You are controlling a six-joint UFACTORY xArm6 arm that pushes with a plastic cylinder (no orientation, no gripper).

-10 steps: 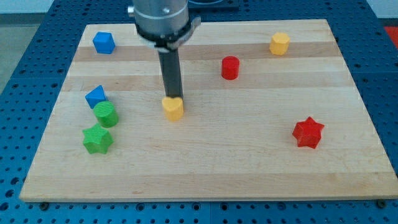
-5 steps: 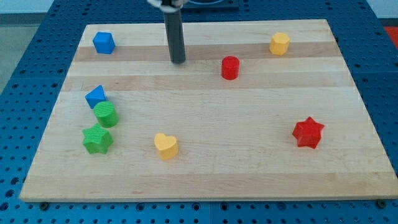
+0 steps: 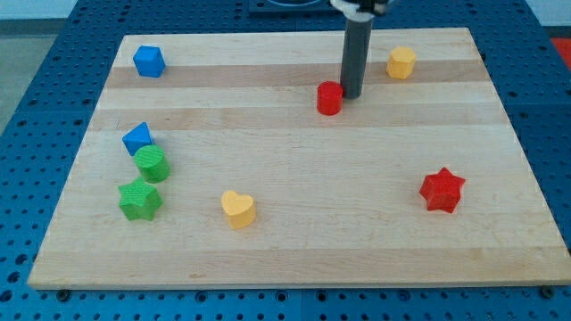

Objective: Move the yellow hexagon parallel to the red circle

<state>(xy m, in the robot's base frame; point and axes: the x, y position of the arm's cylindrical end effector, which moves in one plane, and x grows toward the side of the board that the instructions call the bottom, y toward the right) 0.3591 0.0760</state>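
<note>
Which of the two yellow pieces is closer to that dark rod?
The yellow hexagon near the view's top right, just right of my tip. The yellow heart lies far off, near the view's bottom.

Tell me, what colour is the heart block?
Yellow. The heart shows in the camera view, near the board's bottom edge.

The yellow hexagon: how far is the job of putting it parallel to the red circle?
Nothing looks done yet. The yellow hexagon sits near the board's top-right, untouched, above the level of the red circle. In hand: my tip stands just right of the red circle, between the two blocks. Left: reach the hexagon and push it to line up with the circle.
</note>
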